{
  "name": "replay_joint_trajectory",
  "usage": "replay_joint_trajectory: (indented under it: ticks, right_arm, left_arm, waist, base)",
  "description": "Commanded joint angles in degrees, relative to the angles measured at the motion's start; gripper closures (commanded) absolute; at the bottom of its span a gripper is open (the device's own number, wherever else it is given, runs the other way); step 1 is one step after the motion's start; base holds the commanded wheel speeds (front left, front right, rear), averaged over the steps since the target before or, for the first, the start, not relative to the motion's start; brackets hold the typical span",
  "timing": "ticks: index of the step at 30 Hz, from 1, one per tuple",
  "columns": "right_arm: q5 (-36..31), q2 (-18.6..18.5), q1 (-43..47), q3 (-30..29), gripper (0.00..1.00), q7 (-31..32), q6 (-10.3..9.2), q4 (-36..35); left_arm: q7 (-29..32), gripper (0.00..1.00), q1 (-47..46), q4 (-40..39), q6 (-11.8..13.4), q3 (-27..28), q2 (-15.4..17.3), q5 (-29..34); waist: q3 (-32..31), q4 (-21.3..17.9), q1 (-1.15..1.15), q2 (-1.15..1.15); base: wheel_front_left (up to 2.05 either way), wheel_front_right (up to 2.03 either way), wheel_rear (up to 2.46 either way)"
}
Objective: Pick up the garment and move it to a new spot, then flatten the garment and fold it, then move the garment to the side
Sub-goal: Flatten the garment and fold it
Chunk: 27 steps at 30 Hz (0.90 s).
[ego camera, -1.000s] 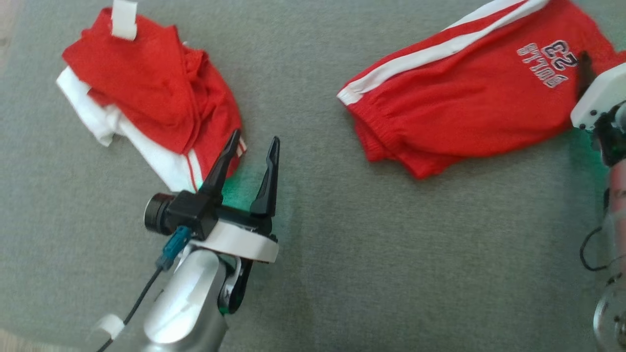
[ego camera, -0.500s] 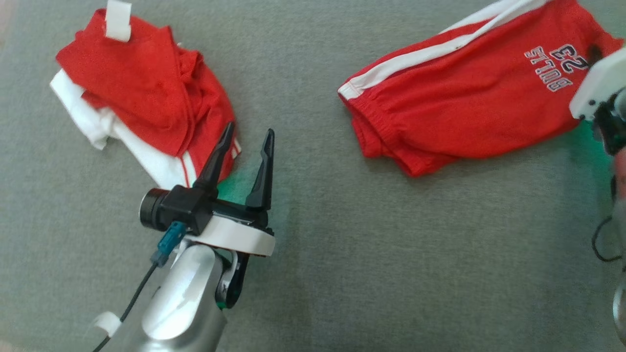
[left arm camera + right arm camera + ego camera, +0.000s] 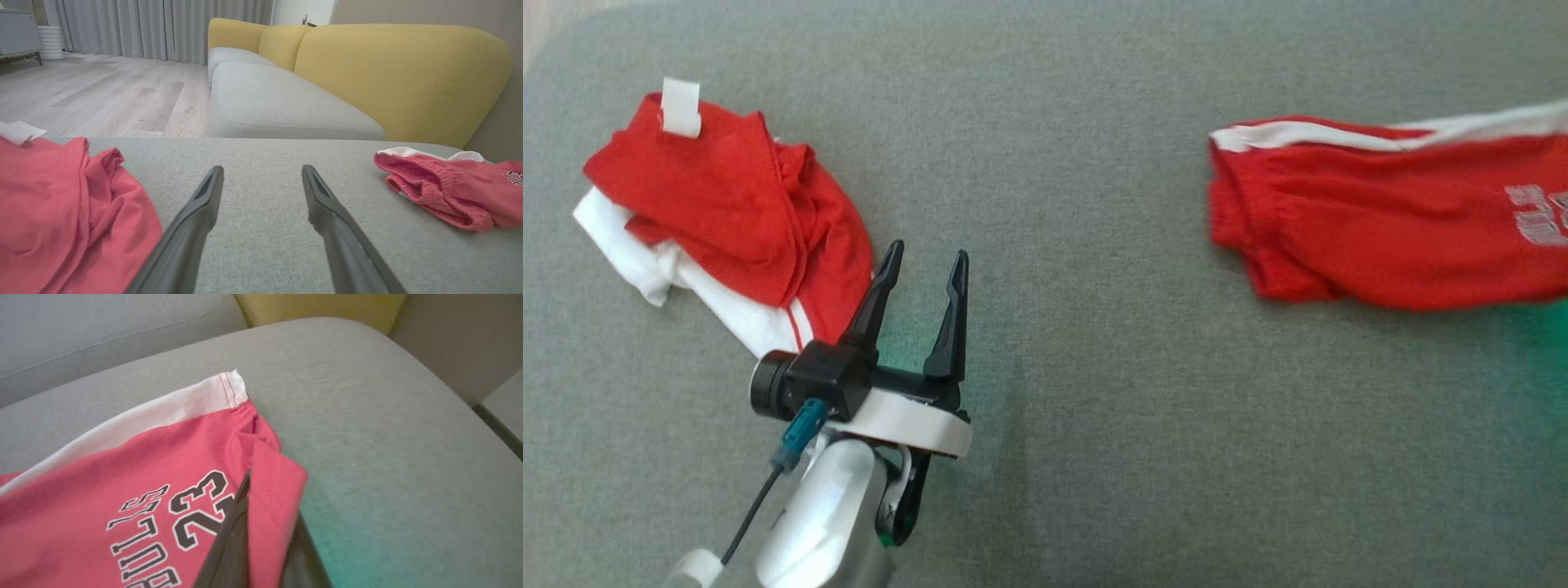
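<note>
The garment is a pair of red shorts (image 3: 1380,245) with a white side stripe and "BULLS 23" lettering, lying at the right of the grey cushion and running off the head view's right edge. In the right wrist view my right gripper (image 3: 265,488) is shut on a folded corner of the shorts' (image 3: 122,490) hem beside the lettering. My left gripper (image 3: 929,250) stands open over bare cushion, its left finger beside a second, crumpled red and white garment (image 3: 727,220). The left wrist view has the open left gripper (image 3: 262,168) between that pile (image 3: 61,212) and the shorts (image 3: 441,192).
The work surface is a grey upholstered cushion (image 3: 1094,425). Beyond it stand a grey sofa seat (image 3: 278,106) with yellow backrests (image 3: 400,77) and a wooden floor (image 3: 102,94). A white tag (image 3: 680,106) sticks up from the crumpled pile.
My right gripper has shut on the shorts' hem and gone out of the head view. The shorts have slid right and stretched out. The head view itself has shifted; the left gripper stays open.
</note>
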Motion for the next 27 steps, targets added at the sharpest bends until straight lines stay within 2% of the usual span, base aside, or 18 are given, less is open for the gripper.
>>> replay_joint_trajectory:
  ticks: [1, 8, 15, 20, 27]
  right_arm:
    - [-0.83, -1.04, 0.54, -0.73, 1.00, -1.12, -0.05, -1.42]
    - [-2.42, 1.11, 0.93, -3.66, 1.00, -3.36, -0.05, -2.48]
    - [-1.90, 4.04, 0.91, -2.63, 1.00, -5.52, -0.05, -4.69]
    - [1.05, 7.58, 1.53, 1.89, 1.00, -6.99, -0.05, -8.13]
    - [8.61, 11.89, 4.53, 12.77, 1.00, -7.45, -0.05, -15.65]
  left_arm:
    - [-0.29, 0.00, 0.22, -1.51, -0.22, 2.34, 0.30, 0.66]
    - [-0.29, 0.00, 2.13, -1.37, -0.47, 3.54, 0.29, 1.35]
    - [-0.29, 0.00, 2.99, -0.69, -0.66, 4.11, 0.28, 1.71]
    - [-0.29, 0.00, 3.84, -0.51, -0.52, 4.35, 0.26, 1.84]
    - [-0.29, 0.00, 4.99, -0.27, -0.50, 4.54, 0.25, 2.00]
  waist:
    - [-0.87, -0.40, 0.01, 0.00]
    - [-1.70, -0.28, 0.01, 0.00]
    - [-3.51, -0.15, 0.01, 0.00]
    - [-6.05, -0.42, 0.01, 0.00]
    - [-8.71, -0.17, 0.01, 0.00]
  base:
    - [0.00, 0.00, 0.00]
    - [0.00, 0.00, 0.00]
    - [0.00, 0.00, 0.00]
    - [0.00, 0.00, 0.00]
    - [0.00, 0.00, 0.00]
